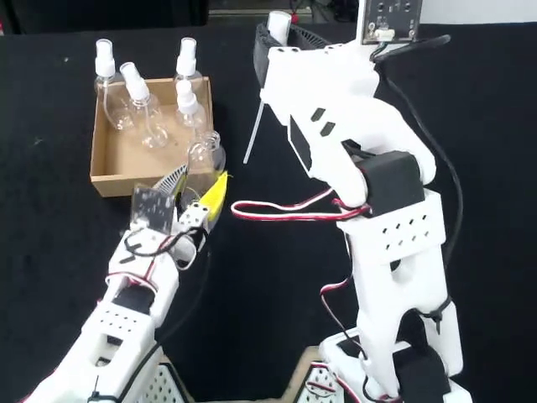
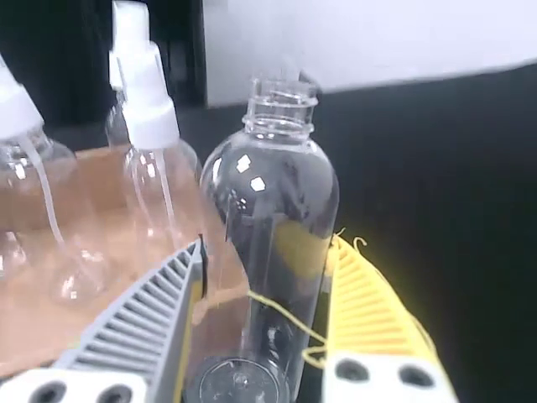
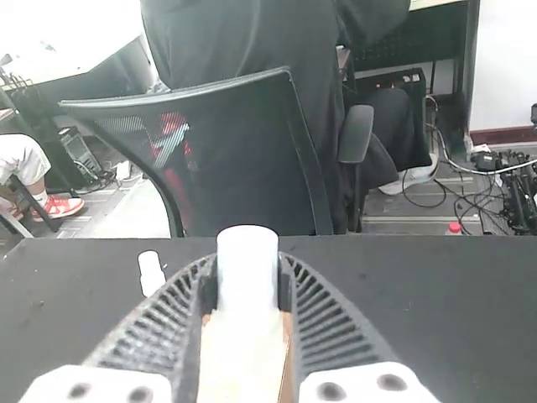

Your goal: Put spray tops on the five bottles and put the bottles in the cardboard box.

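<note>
- Well, the uncapped bottle (image 1: pixel 206 151) is held up over the cardboard box's (image 1: pixel 109 180) right wall, near the front corner, with open table (image 1: pixel 252 269) to its right.
- Left gripper (image 1: pixel 200 186) – fingers closed on that bottle's body, arm stretched low.
- Right gripper (image 1: pixel 281 35) – raised at the back, clamping a spray top (image 1: pixel 279 21), tube (image 1: pixel 254 134) dangling.

Even light from overhead falls on the matte black tabletop (image 1: pixel 495 117), which swallows nearly every shadow. The open-necked clear plastic bottle (image 2: pixel 270 218) carries small white glints on its shoulder. Beyond the black mesh office chair (image 3: pixel 226 159), part of the room burns out to plain white.
</note>
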Action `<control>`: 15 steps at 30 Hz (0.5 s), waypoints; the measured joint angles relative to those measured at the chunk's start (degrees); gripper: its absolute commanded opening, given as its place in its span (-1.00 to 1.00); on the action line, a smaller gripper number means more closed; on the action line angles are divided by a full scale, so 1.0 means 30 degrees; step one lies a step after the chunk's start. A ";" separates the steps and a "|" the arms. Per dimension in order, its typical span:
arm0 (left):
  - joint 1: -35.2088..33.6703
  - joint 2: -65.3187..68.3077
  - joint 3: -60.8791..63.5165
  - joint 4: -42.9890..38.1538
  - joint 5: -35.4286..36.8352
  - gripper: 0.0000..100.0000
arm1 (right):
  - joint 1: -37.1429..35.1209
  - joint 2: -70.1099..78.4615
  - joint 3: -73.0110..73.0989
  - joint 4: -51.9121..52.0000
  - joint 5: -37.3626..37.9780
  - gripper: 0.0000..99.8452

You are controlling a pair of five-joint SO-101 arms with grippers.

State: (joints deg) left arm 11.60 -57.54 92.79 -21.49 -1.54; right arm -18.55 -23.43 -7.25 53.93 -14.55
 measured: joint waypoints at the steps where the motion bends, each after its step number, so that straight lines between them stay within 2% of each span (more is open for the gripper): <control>1: 0.0000 0.0000 0.0352 -0.0850 0.0000 -0.76 | 0.0000 0.0000 0.0000 0.0000 0.0000 -0.98; 6: 0.0000 -0.0029 0.0821 -0.4689 0.0000 -0.76 | -0.1055 0.0000 0.0000 0.0000 0.0000 -0.98; 11: 0.0000 -0.0029 0.0879 -0.5158 0.0000 -0.76 | -0.1348 0.0000 0.0000 0.0000 0.0000 -0.98; 15: 0.0000 -0.0029 0.0879 -0.5187 0.0000 -0.76 | -0.1407 -0.1788 0.0498 0.0000 0.0000 -0.98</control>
State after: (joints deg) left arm 11.60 -57.63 95.43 -37.05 -1.54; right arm -22.77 -28.79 -5.76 53.93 -14.55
